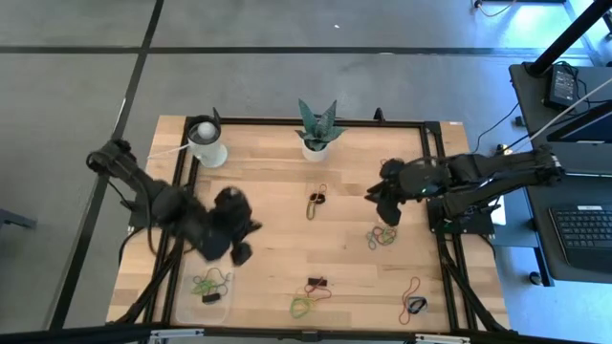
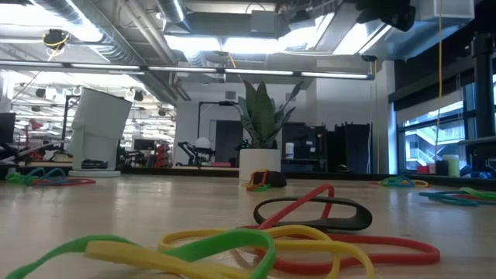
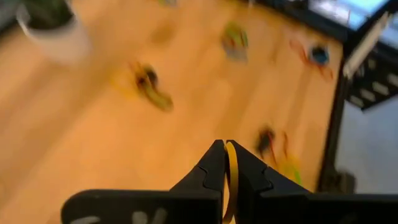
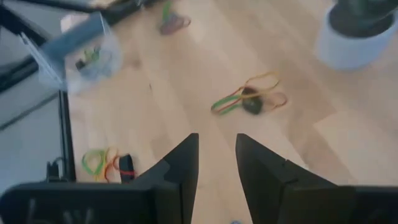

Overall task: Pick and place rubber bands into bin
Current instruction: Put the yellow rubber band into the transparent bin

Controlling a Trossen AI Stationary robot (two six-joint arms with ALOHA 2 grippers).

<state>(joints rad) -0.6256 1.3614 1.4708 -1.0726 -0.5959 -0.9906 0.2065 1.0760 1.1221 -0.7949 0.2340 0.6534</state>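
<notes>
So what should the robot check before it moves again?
1. Left tool pinches a yellow rubber band: ok.
2. Left tool directly over the bin: not ok, it sits above the bin's upper right corner in the high view.
3. Bin has room: ok, only a few bands inside.
4. Right tool open and empty: ok.
5. Right tool has bands nearby: ok, a bunch lies just below it in the high view.
6. Yellow band will drop cleanly: cannot tell.
</notes>
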